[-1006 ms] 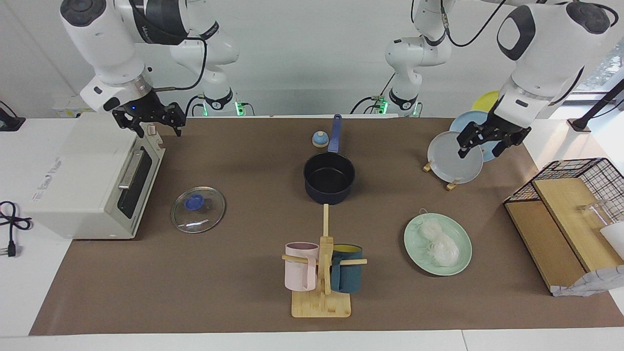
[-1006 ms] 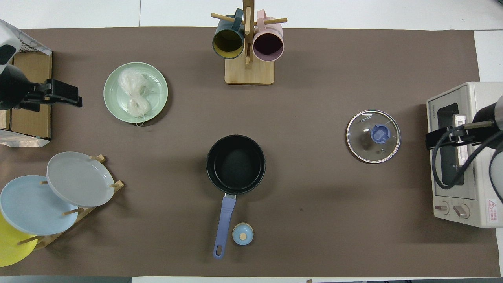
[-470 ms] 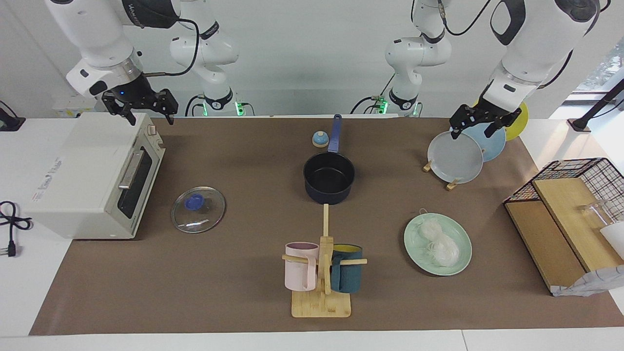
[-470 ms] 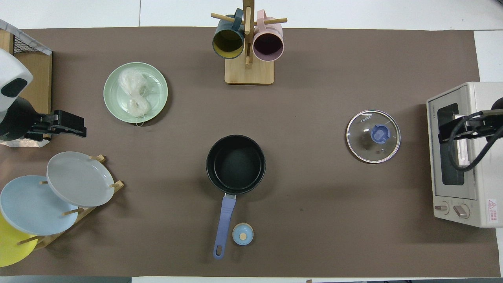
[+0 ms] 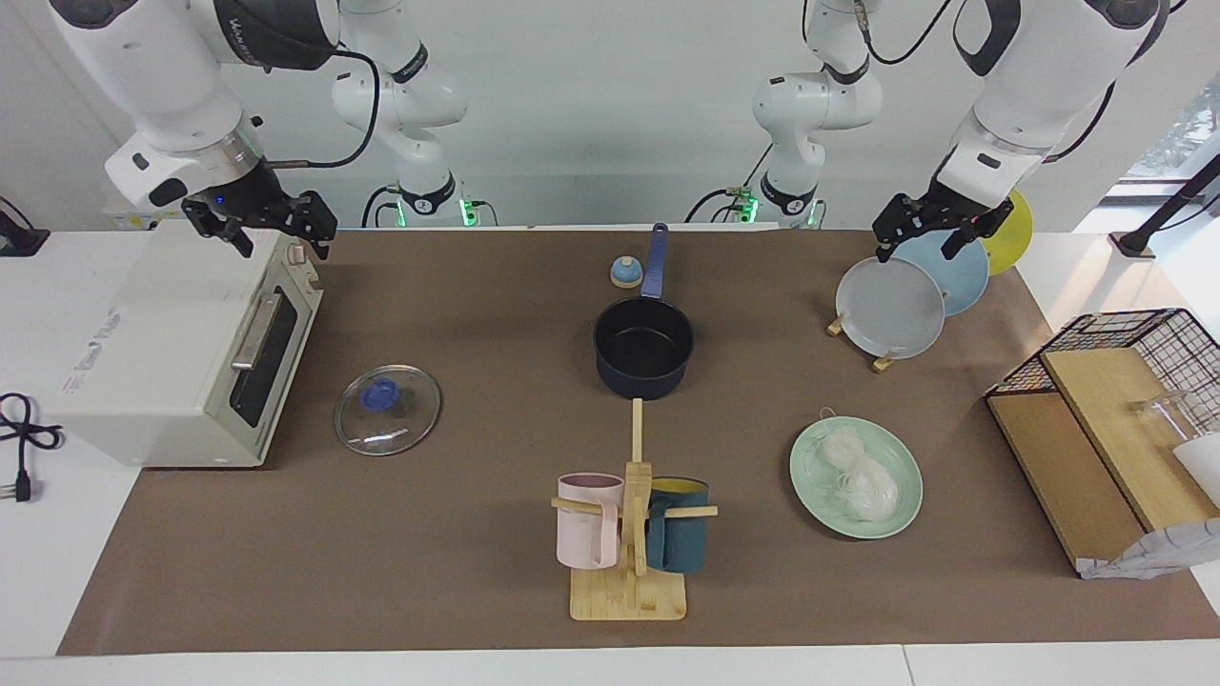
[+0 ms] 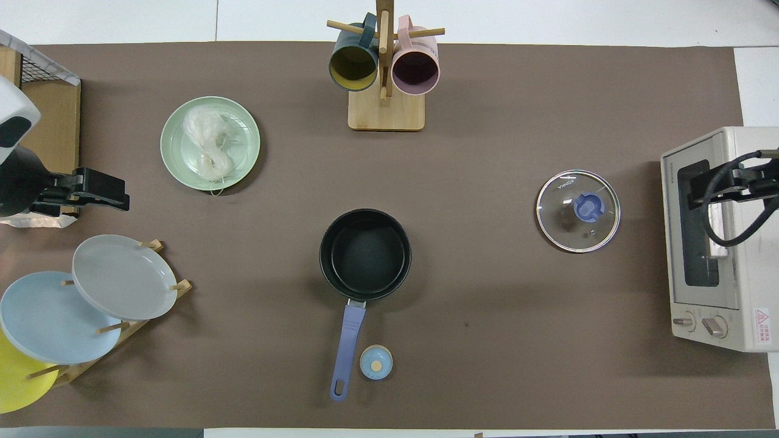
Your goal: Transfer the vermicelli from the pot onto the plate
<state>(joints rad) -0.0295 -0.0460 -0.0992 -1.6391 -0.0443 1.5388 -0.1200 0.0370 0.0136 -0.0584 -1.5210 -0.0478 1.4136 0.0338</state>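
Note:
The vermicelli (image 5: 861,481) lies as a white looped clump on the mint-green plate (image 5: 905,497), toward the left arm's end of the table. It also shows in the overhead view (image 6: 207,143) on the plate (image 6: 246,146). The navy pot (image 5: 640,384) stands mid-table, empty, its blue handle pointing toward the robots; its black inside shows from overhead (image 6: 365,254). My left gripper (image 5: 929,229) hangs open and empty in the air over the plate rack. My right gripper (image 5: 257,229) hangs open and empty over the toaster oven.
A glass lid with a blue knob (image 5: 387,409) lies beside the toaster oven (image 5: 162,353). A mug tree (image 5: 631,519) stands farther from the robots than the pot. A rack holds grey (image 5: 888,310), blue and yellow plates. A wire-and-wood shelf (image 5: 1106,429) stands at the left arm's end. A small blue knob-like object (image 5: 625,272) sits by the pot handle.
Both grippers have risen and drawn back toward the robots: the left to above the rack, the right further over the oven's top. Nothing on the table moved.

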